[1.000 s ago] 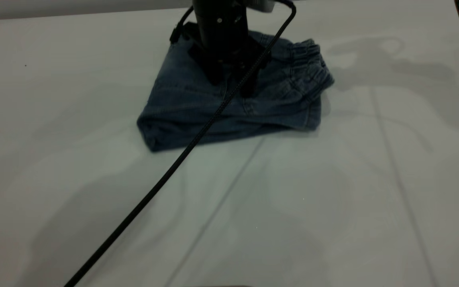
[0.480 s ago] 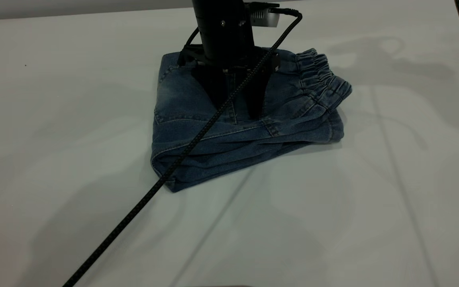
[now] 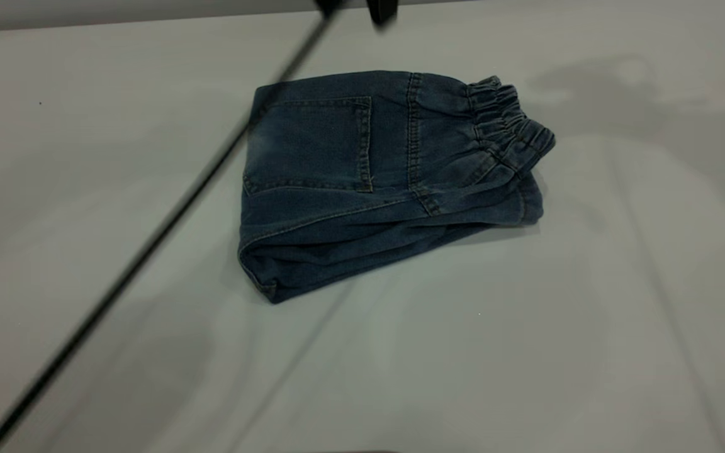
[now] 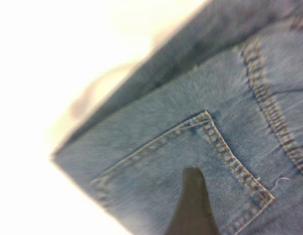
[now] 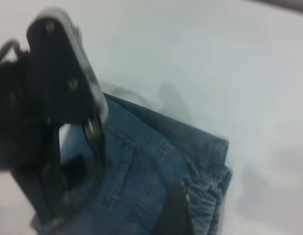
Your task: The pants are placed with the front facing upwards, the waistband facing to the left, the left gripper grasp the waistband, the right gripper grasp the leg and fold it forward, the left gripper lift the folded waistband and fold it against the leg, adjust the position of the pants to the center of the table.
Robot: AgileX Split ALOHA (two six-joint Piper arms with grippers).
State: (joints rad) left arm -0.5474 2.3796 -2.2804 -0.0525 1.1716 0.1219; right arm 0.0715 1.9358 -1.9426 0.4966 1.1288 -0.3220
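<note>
shows the pants [image 3: 362,182] folded flat, pocket side up, near mid-table [image 3: 589,314], touched by neither tool.
hangs the left tool [image 3: 380,10] clear above, likely to spare the fold; holds the left tool open; cannot tell the right tool's spread. puts the waistband [image 3: 507,126] rightward in the exterior view; catches pocket stitching [image 4: 224,152] only from the left wrist, the right tool [image 5: 173,210] only from its own.

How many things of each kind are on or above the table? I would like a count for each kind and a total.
Denim pants, folded: 1
Black cable: 1
Grippers: 2 (left gripper, right gripper)
Total: 4
</note>
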